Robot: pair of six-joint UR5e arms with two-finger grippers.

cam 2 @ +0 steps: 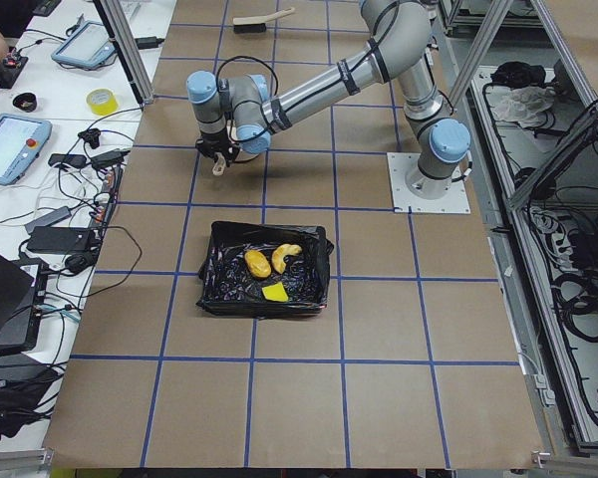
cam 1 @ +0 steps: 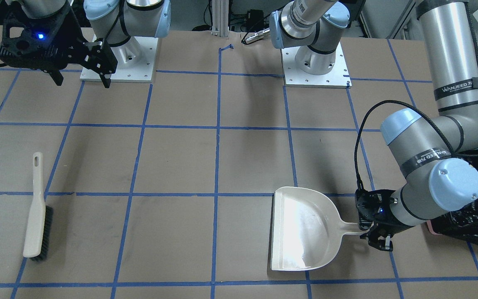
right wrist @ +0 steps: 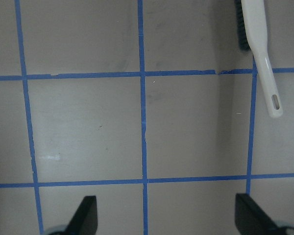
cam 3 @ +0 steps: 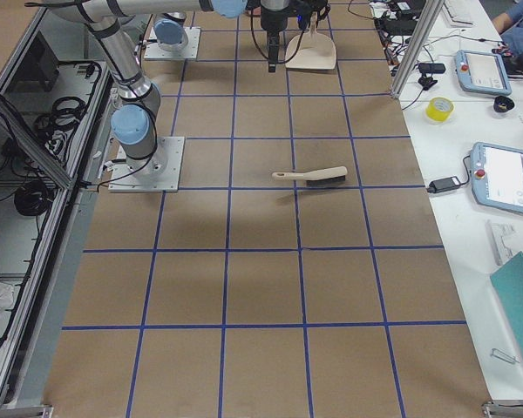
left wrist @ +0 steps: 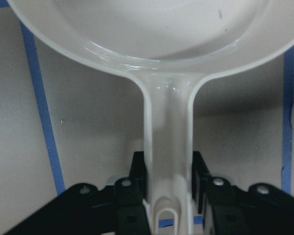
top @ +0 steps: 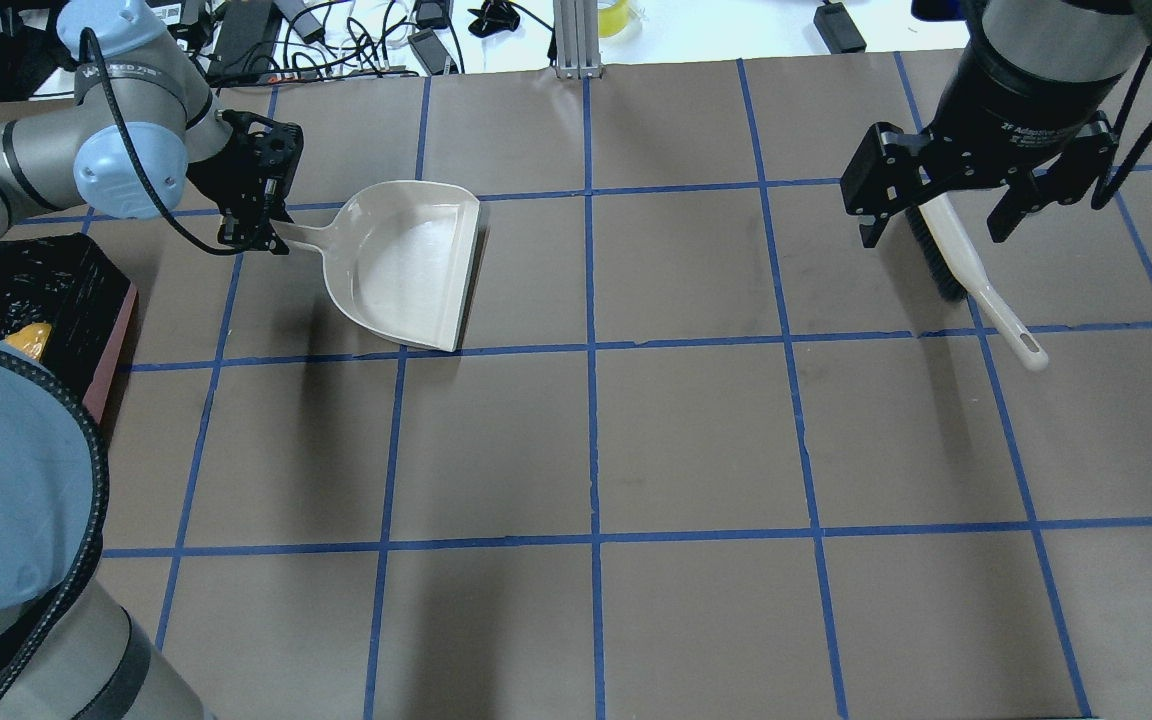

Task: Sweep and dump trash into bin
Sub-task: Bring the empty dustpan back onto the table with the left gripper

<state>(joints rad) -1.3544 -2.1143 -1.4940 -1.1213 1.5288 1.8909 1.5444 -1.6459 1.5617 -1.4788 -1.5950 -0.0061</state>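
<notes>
In the exterior left view, the pink rectangular bin (cam 2: 214,294), lined with crinkled black plastic, is sitting at the centre of the frame. All three pieces of trash are lying inside it: the glossy orange-brown lump (cam 2: 256,263), the orange-gold crescent (cam 2: 285,255) just beside it, and the yellow-green wedge (cam 2: 275,292) below them. No loose piece is showing on the brown, blue-taped table (cam 1: 181,158) in any view, so the sweeping and dumping look done.

At the lower right of the front-facing view the beige plastic dustpan (cam 1: 301,228) is held empty just above the table. The left gripper (cam 1: 374,236) is holding its handle; in the left wrist view the fingers (left wrist: 138,169) are sitting narrowly against both sides of it. The beige hand brush with black bristles (cam 1: 37,211) is lying well apart at the lower left. The right gripper (cam 1: 82,79) is hovering at the upper left, spread wide and carrying nothing.

What seems left is only setting down the dustpan and drawing both arms away.
</notes>
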